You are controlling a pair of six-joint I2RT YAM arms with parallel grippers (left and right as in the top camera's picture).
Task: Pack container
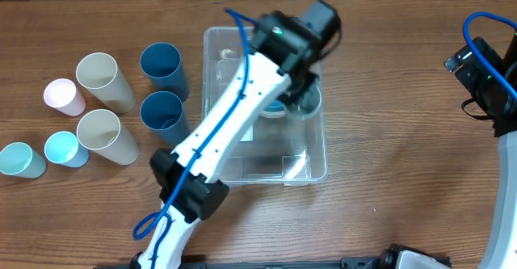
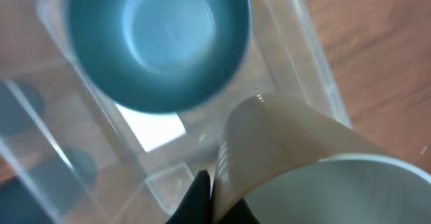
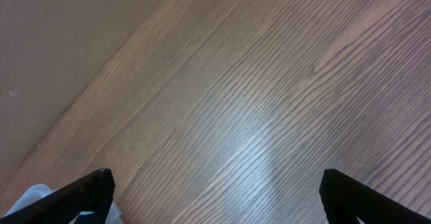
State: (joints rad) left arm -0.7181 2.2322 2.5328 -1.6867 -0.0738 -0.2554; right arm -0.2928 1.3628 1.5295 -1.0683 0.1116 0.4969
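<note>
While the left gripper point(image 2: 210, 196) pinches a cream cup's point(image 2: 289, 157) wall above the container point(image 1: 319, 170), teal bowl point(image 2: 158, 42) beside it, right gripper point(image 3: 215, 180) spread wide, empty, well right of container, loose cups point(image 1: 101, 132) left of it

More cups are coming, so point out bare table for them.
Free: the wooden table between the large clear rectangular plastic bin and the right arm. Crowded: left of the bin, where blue, beige and pink cups cluster.
</note>
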